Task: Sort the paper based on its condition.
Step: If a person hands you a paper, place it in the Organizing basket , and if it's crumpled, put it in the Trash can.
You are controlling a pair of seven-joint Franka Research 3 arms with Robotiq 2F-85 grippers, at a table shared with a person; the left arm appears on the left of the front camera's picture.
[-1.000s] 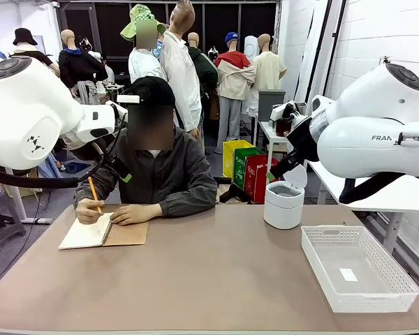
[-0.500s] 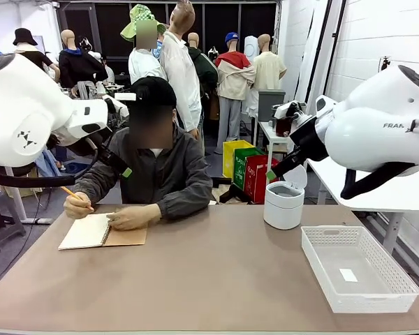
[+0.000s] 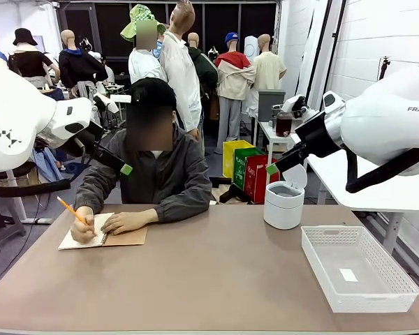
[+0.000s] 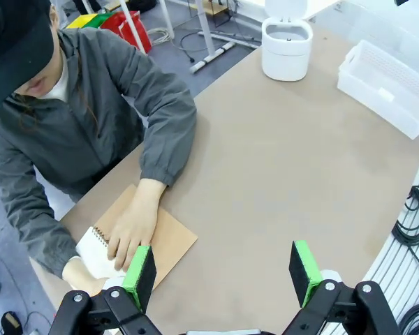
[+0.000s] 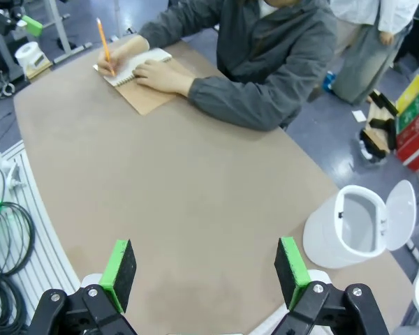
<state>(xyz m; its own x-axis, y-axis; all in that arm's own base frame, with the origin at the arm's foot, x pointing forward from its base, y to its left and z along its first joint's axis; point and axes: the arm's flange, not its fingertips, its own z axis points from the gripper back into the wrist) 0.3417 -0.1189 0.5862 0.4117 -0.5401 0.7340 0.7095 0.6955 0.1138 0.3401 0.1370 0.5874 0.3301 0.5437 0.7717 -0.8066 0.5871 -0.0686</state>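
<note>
1. Our left gripper (image 4: 222, 273) hangs released, jaws wide, over the table's (image 3: 216, 279) 9 o'clock side.
2. The paper (image 4: 92, 248), a page in the notebook (image 3: 129, 237), lies at 10 o'clock under the person's hands, and the spread runs 9-to-3.
3. Bare tabletop reaches the bin (image 3: 283, 208) at 1 o'clock and the basket (image 3: 374, 301) at 4.
4. Our right gripper (image 5: 204, 272) is released, and its view looks into the bin's mouth.

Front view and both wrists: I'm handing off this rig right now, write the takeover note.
Left claw: open, holding nothing, above the table.
Right claw: open, holding nothing, above the table.
Person's hand writes with a pencil in the notebook; open-lid bin and basket stand at the robot's right.
Done: no paper sorted yet. Left: all of the sorting.
</note>
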